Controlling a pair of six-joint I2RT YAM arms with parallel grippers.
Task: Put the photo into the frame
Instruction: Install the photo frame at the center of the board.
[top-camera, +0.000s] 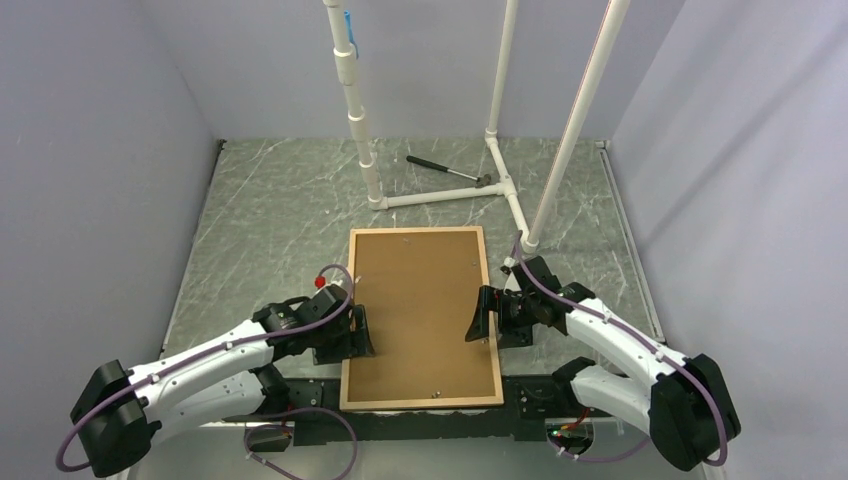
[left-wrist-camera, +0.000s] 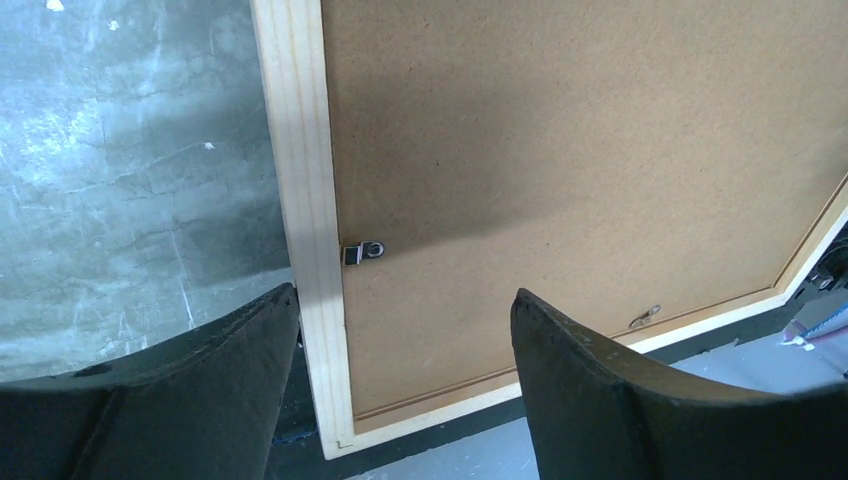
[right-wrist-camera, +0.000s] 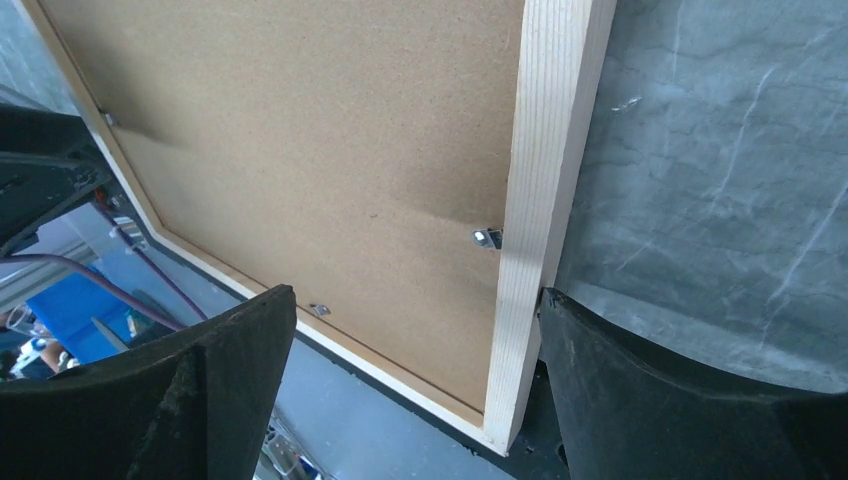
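You had the frame (top-camera: 418, 231) lying face down at the near middle of the desk (top-camera: 270, 210), with the brown backing board (top-camera: 420, 310) seated inside its light-wood rails. The photo showed in none of the views, so I could not tell whether it lay under the board or somewhere out of sight. Your left hand (left-wrist-camera: 400, 300) stood open astride the left rail, one finger outside on the desk side and one over the board. Your right hand (right-wrist-camera: 415, 298) stood open the same way across the right rail. Neither gripped anything. I judged this a step of working on the frame's back, either closing it up or opening it. The small metal clip (left-wrist-camera: 362, 252) by the left rail and its twin (right-wrist-camera: 487, 238) on the right were the likely targets. The next move called for a fine fingertip push on a clip, or an even pinch on both rails so the frame lifted level. No brand, label or writing could be read anywhere.
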